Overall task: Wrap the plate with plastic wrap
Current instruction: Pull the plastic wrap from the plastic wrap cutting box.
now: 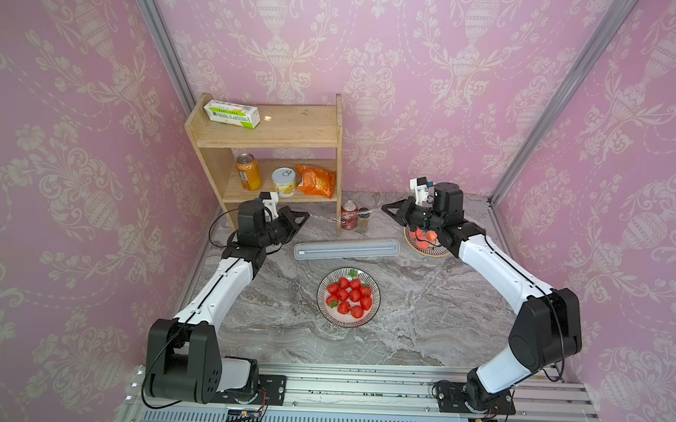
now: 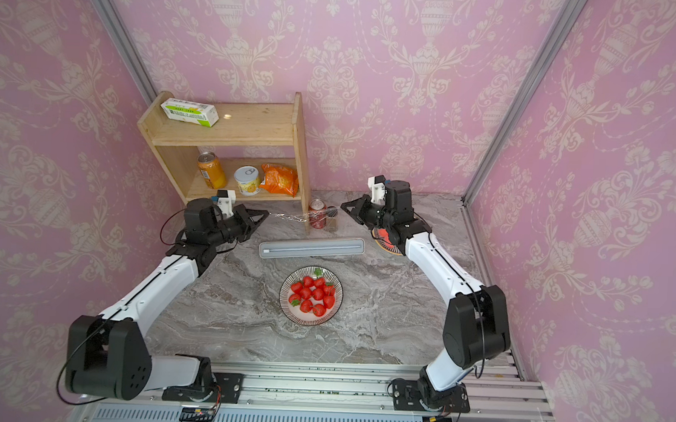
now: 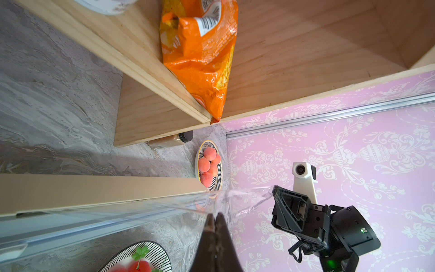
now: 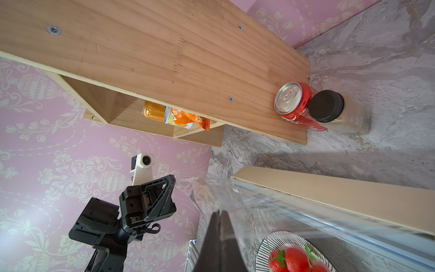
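Plastic wrap (image 3: 247, 196), a thin clear glossy film, hangs taut in the air between the two arms, its free edge crinkled at both corners. The left gripper (image 1: 307, 215) has its black jaws pressed together on one corner of the film; its wrist view shows the two fingers meeting with no gap and the sheet running out from their tips. The right gripper (image 1: 383, 207) is likewise clamped on the opposite corner, jaws together on the film. Both grippers are raised above the grey marble tabletop (image 1: 421, 321), tips pointing towards each other, well apart.

From that stretched edge the film runs back to the long narrow cream box with a grey translucent top (image 1: 346, 249), which lies flat on the tabletop between the arms. The round white plate with a black striped rim (image 1: 347, 323), piled with red strawberries, sits just on the near side of the box, touched by neither gripper. Behind the film's edge a red cola can (image 1: 349, 214) and a black-lidded jar (image 4: 329, 109) stand beside the pale wooden shelf (image 1: 285, 131).
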You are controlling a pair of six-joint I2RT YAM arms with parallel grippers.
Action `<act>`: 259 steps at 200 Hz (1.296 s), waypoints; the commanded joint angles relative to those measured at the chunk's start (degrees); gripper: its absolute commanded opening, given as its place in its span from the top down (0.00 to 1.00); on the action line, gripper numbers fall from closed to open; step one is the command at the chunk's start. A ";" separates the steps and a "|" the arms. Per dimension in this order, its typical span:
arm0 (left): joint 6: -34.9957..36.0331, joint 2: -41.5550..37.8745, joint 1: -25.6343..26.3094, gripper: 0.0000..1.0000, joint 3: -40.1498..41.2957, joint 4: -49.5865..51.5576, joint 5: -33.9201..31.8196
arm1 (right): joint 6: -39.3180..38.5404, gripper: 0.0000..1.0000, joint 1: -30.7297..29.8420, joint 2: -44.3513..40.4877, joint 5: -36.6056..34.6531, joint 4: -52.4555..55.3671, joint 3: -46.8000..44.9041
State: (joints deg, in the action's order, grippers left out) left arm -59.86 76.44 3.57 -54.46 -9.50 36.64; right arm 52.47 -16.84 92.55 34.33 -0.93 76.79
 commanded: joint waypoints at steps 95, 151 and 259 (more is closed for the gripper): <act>0.83 -2.37 0.21 1.00 -5.19 -0.71 -1.83 | -1.58 1.00 0.43 -1.89 1.08 -1.64 5.71; 0.99 -2.26 0.21 1.00 -6.73 0.09 -1.84 | -1.40 1.00 0.42 -1.43 1.35 -1.10 7.74; 1.18 -2.29 0.29 1.00 -8.96 1.07 -1.92 | -1.32 1.00 0.46 -1.61 1.79 -0.60 9.25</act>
State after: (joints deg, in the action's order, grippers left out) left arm -59.83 76.05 3.62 -60.62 -7.51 35.42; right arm 52.27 -16.84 92.55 34.85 0.84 83.18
